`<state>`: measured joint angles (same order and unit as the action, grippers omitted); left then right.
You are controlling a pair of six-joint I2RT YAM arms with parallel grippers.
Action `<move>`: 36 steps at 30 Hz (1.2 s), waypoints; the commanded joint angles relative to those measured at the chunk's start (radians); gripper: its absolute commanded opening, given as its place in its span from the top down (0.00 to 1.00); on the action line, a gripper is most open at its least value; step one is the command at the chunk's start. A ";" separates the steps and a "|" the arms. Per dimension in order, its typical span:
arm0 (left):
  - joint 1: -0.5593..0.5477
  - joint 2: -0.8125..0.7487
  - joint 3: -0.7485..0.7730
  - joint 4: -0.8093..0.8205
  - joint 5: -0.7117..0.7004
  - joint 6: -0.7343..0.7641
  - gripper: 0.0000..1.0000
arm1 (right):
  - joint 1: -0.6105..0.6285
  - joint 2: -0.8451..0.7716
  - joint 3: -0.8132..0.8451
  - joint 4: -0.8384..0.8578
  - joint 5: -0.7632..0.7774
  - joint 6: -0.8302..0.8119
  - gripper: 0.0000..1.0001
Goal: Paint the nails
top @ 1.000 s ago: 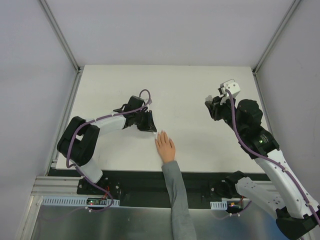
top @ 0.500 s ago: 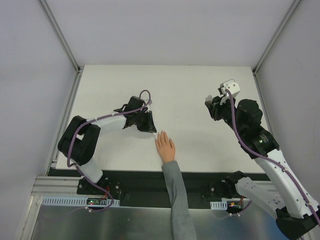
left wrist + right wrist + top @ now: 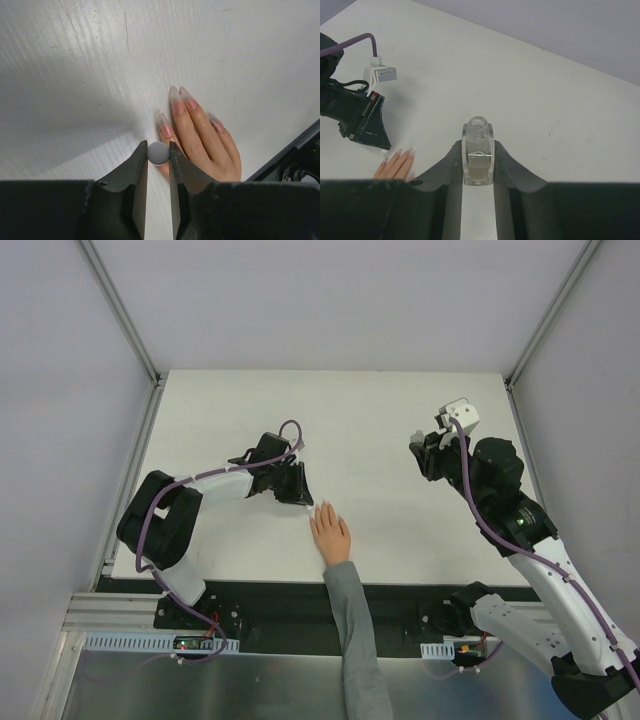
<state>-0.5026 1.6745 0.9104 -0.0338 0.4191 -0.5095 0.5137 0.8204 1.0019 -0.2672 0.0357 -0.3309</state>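
White table (image 3: 380, 410), pale grey walls (image 3: 330, 300)

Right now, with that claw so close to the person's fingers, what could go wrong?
The left gripper pinches a grey cap close by the hand. What hangs below it is hidden, so it might smear skin rather than the nails. The right gripper holds an open bottle with liquid, and a tilt could spill it.

Clear bottle (image 3: 478, 157) (uncapped), white table (image 3: 380, 410)

Open counter (image 3: 380, 410) beyond and right of hand (image 3: 330, 536).
Blocked at the fingertips (image 3: 180, 97) by left gripper (image 3: 304, 500), low and just beside them.
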 commanded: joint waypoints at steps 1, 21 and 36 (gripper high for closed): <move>0.004 0.008 0.021 0.025 0.021 -0.009 1.00 | -0.007 -0.001 0.004 0.029 -0.017 0.010 1.00; 0.010 0.013 0.021 0.031 0.020 -0.007 1.00 | -0.012 0.008 0.006 0.031 -0.025 0.015 0.99; 0.018 0.013 0.016 0.031 0.012 0.000 1.00 | -0.017 0.008 0.007 0.031 -0.026 0.020 1.00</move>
<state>-0.4953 1.6833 0.9104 -0.0196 0.4191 -0.5098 0.5053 0.8322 1.0019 -0.2676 0.0177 -0.3233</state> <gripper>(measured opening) 0.172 0.268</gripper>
